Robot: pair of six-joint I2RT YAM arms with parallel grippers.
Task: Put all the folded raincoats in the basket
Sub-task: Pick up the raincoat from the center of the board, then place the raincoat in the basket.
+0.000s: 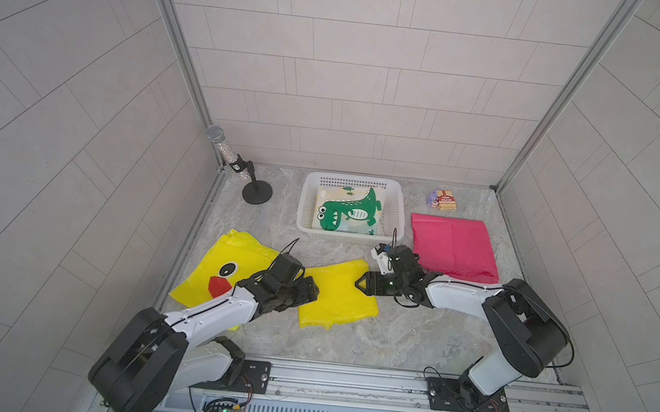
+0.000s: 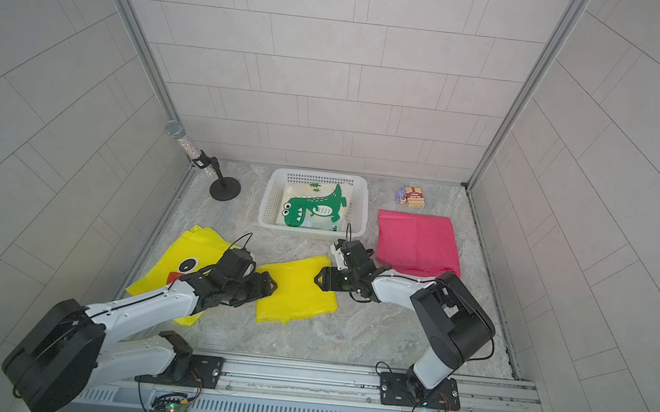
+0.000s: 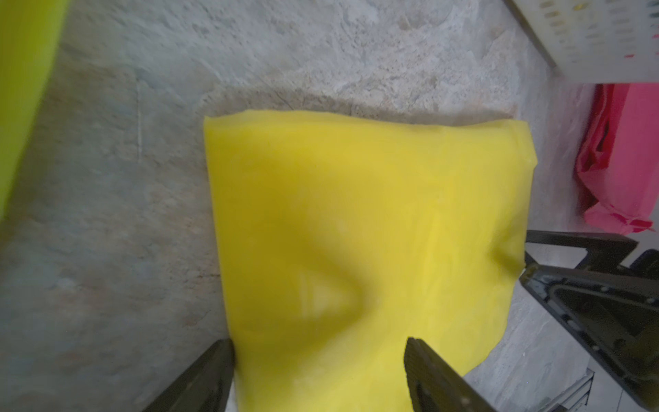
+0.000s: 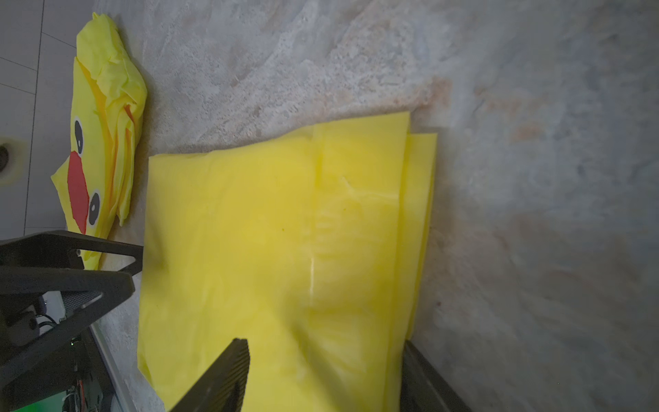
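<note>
Top views: folded yellow raincoat between left end effector and right end effector.

White perforated plastic basket at desk rear centre, dinosaur-print folded raincoat in it. Pink folded raincoat right; plain yellow folded raincoat in front; microphone stand left.

The left arm hides part of the duck raincoat. Print on the small box at the table's far right corner is illegible. The basket is cut off in the left wrist view.
</note>
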